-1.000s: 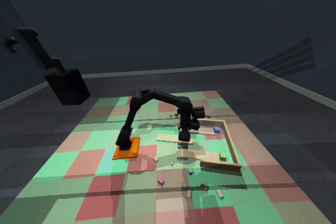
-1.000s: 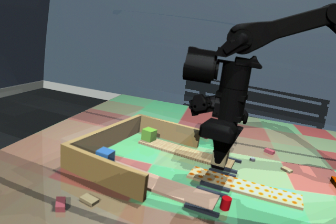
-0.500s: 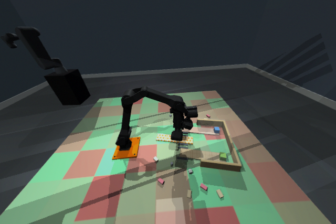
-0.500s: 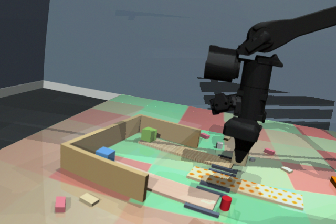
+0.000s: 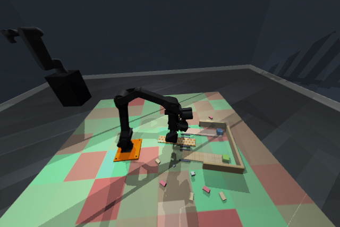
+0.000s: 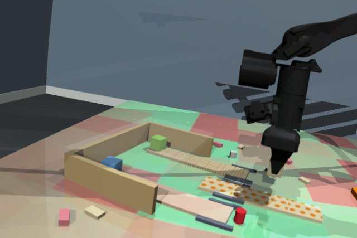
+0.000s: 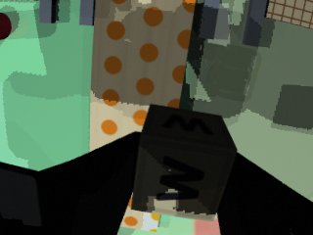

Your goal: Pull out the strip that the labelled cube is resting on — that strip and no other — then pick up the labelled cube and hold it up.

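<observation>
My gripper (image 5: 172, 137) (image 6: 276, 168) is shut on the labelled cube (image 6: 270, 173) (image 7: 183, 164), a tan cube with a dark W-shaped mark that sits in the lower middle of the wrist view between the dark fingers. It hangs a little above the table, over the orange-dotted strip (image 5: 177, 140) (image 6: 259, 198) (image 7: 142, 54). That strip lies drawn out from between its dark rails (image 6: 227, 197). A plain pink strip (image 5: 197, 131) (image 6: 198, 205) carries a blue cube (image 5: 219, 131) (image 6: 111, 163). A checked strip (image 5: 204, 157) (image 6: 196, 160) carries a green cube (image 5: 225, 158) (image 6: 158, 142).
A U-shaped wooden wall (image 5: 236, 150) (image 6: 109, 183) encloses the far ends of the strips. A red cylinder (image 6: 239, 215) stands by the pink strip. Small pink, tan and grey blocks (image 5: 206, 189) (image 6: 63, 216) lie scattered around. The arm's orange base plate (image 5: 128, 150) is at the left.
</observation>
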`<state>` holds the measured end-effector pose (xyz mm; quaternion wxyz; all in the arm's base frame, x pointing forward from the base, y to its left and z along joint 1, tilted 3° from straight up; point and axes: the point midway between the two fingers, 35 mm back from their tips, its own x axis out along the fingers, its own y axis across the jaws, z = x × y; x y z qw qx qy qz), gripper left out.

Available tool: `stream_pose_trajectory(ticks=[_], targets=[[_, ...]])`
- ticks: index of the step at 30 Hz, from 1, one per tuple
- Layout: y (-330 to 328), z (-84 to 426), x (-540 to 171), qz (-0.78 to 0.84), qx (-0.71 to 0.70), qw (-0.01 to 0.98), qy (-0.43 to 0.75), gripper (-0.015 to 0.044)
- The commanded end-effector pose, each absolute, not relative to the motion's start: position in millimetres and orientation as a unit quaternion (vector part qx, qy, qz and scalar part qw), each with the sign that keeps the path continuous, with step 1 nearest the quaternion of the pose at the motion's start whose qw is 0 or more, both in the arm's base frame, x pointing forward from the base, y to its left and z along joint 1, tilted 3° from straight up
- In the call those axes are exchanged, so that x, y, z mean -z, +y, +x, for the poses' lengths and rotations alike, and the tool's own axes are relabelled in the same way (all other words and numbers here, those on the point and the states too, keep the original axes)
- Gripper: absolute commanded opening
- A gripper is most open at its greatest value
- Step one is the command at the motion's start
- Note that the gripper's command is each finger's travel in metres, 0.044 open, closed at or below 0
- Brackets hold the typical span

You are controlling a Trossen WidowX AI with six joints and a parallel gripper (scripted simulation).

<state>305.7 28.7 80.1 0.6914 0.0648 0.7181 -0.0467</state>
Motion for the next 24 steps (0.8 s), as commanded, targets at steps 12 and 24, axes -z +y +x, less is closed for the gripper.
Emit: stream_pose_trajectory(ticks=[12, 24], targets=[[27.4, 306.7, -112.6, 0.063, 0.046, 0.698, 0.712, 0.0], [27.4, 306.7, -112.6, 0.063, 0.046, 0.698, 0.712, 0.0]])
